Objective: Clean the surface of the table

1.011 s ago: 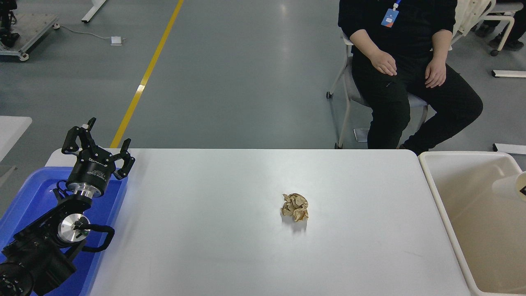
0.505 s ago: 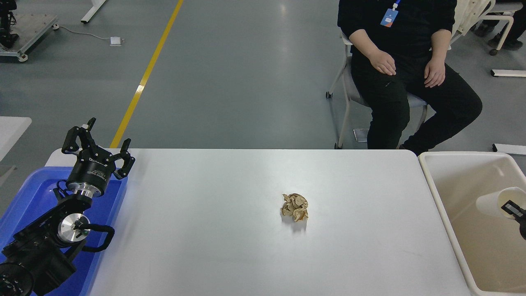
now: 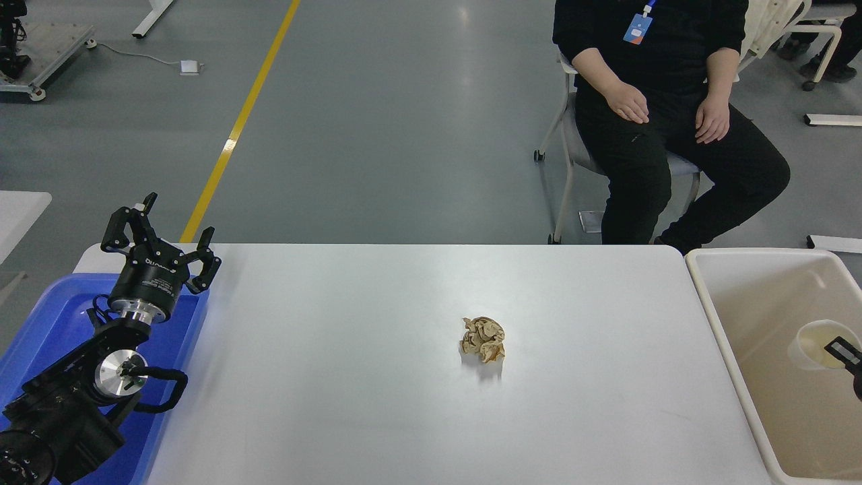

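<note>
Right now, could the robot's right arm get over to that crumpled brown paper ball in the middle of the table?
Probably yes. The right gripper is over the beige tub with a cup, and only bare table surface lies between it and the paper ball.

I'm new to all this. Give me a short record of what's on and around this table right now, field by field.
Table: white glossy table surface
Litter: crumpled tan paper ball, near the middle
Left side: blue plastic tray, left gripper open above it
Right side: beige rectangular tub
Over tub: pale paper cup held by right gripper
Behind: seated person
</note>
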Controlling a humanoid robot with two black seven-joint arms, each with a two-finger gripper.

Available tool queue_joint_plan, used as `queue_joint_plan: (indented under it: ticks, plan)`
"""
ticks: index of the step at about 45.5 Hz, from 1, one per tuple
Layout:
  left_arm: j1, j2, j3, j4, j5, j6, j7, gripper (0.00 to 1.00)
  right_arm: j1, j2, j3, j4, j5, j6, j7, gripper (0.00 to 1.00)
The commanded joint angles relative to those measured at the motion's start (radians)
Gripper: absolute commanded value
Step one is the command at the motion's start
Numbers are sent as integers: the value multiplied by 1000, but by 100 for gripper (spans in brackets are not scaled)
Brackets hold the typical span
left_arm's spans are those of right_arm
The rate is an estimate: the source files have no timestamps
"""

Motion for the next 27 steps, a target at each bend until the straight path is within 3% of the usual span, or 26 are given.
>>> queue_joint_plan:
  ticks: [1,6,16,27]
  plan:
    - [0,0,0,0,0,0,0,100,0,-9,8,7,27,-10,-5,98]
    - [0,0,0,0,0,0,0,100,14,-29,50,11,29,-9,-4,98]
    - [0,-1,0,0,0,0,0,100,143,-127,365,31,27,13,-5,98]
    - [0,0,0,0,0,0,0,100,315,-209,413,60,29,14,1,98]
